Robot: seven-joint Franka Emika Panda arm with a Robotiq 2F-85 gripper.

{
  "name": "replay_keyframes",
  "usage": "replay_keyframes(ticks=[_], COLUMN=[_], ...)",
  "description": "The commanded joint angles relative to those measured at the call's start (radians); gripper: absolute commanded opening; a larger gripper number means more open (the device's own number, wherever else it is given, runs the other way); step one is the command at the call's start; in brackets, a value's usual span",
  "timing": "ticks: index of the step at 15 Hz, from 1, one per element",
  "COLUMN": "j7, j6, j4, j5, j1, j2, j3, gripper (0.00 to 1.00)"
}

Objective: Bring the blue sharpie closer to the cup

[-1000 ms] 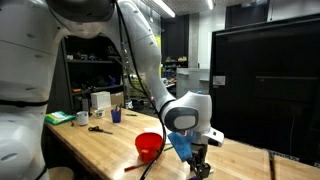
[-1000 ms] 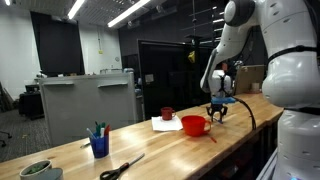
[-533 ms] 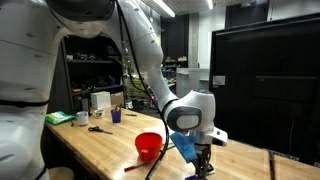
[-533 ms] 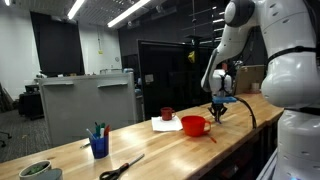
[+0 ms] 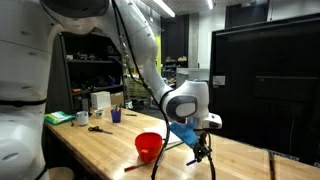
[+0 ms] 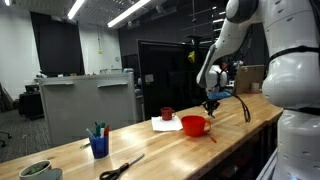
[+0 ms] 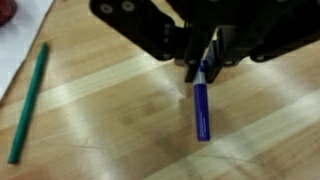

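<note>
Wrist view: gripper (image 7: 203, 66) pinching blue sharpie (image 7: 201, 108) top end, above bare tabletop (image 7: 110, 125); green stick (image 7: 28, 103) well apart.

Dim background under bright ceiling strip lights (image 6: 130, 12), pale glare streaks across the blurry wrist-view tabletop (image 7: 120, 120).

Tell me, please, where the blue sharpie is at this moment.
In the wrist view the blue sharpie is held by one end in the hand, over the wooden table; a green stick lies to its left.
</note>
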Motion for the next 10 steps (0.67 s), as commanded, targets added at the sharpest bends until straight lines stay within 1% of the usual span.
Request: replay_keyframes(ticks=[1, 4, 7, 10], j7=[-0.062, -0.141, -0.193, -0.207], j6=[-0.047, -0.121, -0.226, -0.312], j4=[-0.06, -0.081, -0.101, -0.143], j5=[-0.053, -0.011, 0.016, 0.0], j1=[0.046, 0.103, 0.19, 0.286], j2=[-0.186, -0.319, -0.449, -0.563], j3=[0.029, 0.074, 0.105, 0.146], gripper=[0.03, 0.03, 0.03, 0.03])
